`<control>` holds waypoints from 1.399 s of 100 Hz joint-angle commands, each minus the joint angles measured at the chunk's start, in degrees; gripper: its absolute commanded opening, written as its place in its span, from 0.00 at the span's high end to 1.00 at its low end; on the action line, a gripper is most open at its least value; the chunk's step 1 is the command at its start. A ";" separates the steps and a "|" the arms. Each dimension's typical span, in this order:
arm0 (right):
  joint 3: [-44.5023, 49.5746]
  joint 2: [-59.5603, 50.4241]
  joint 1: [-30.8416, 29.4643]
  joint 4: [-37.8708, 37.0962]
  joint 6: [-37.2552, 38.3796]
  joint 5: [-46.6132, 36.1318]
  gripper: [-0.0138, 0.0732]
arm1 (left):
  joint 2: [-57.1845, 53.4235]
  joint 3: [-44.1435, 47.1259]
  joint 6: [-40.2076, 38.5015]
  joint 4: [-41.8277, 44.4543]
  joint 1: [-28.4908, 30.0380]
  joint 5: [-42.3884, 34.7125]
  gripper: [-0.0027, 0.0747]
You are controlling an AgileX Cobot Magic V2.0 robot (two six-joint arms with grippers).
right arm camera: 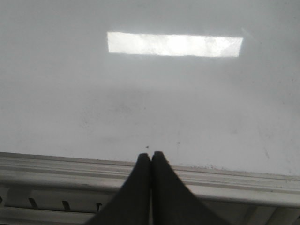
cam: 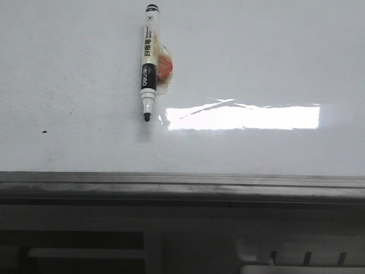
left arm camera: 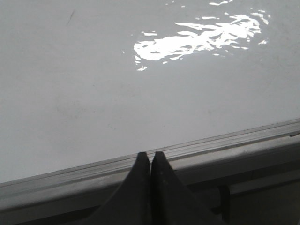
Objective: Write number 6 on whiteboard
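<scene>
The whiteboard [cam: 256, 57] is glossy white with a bright rectangular glare and a grey metal edge rail [cam: 182, 185] along its near side. No number 6 shows on it; only a small black dot [cam: 44, 133] at the left. An uncapped black-and-white marker [cam: 148, 63] lies on the board, tip toward the rail, beside an orange-red wrapped item [cam: 163, 65]. My left gripper [left arm camera: 150, 155] is shut and empty over the rail. My right gripper [right arm camera: 151, 155] is shut and empty over the rail. Neither gripper shows in the front view.
Below the rail is a grey frame with slots [cam: 308, 258]. The board surface also fills the left wrist view [left arm camera: 93, 93] and the right wrist view [right arm camera: 150, 103], with faint smudges.
</scene>
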 commanded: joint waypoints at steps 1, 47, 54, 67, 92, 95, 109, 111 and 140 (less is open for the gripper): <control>1.45 -1.03 -0.08 -1.27 -0.19 -1.08 0.91 | -1.76 2.58 -0.51 -0.32 -0.21 -3.53 0.99; 1.45 -1.03 -0.08 -1.27 -0.19 -1.08 0.91 | -1.76 2.58 -0.51 -0.32 -0.21 -3.53 0.99; 1.45 -1.03 -0.08 -1.27 -0.19 -1.08 0.91 | -1.76 2.58 -0.51 -0.32 -0.21 -3.53 0.99; 1.45 -1.03 -0.08 -1.27 -0.19 -1.08 0.91 | -1.76 2.58 -0.51 -0.32 -0.21 -3.53 0.99; 1.45 -1.03 -0.08 -1.27 -0.19 -1.08 0.91 | -1.76 2.58 -0.51 -0.32 -0.21 -3.53 0.99; 1.45 -1.03 -0.08 -1.27 -0.19 -1.08 0.91 | -1.76 2.58 -0.51 -0.32 -0.21 -3.53 0.99; 1.45 -1.03 -0.08 -1.27 -0.19 -1.20 0.91 | -1.76 2.58 -0.51 -0.32 -0.21 -3.53 0.99; 1.45 -1.03 -0.08 -1.27 -0.19 -1.19 0.91 | -1.76 2.58 -0.51 -0.32 -0.21 -3.53 0.99; 1.45 -1.03 -0.08 -8.56 -0.19 -17.09 0.91 | -1.76 2.58 -0.51 3.78 -0.21 -3.65 0.99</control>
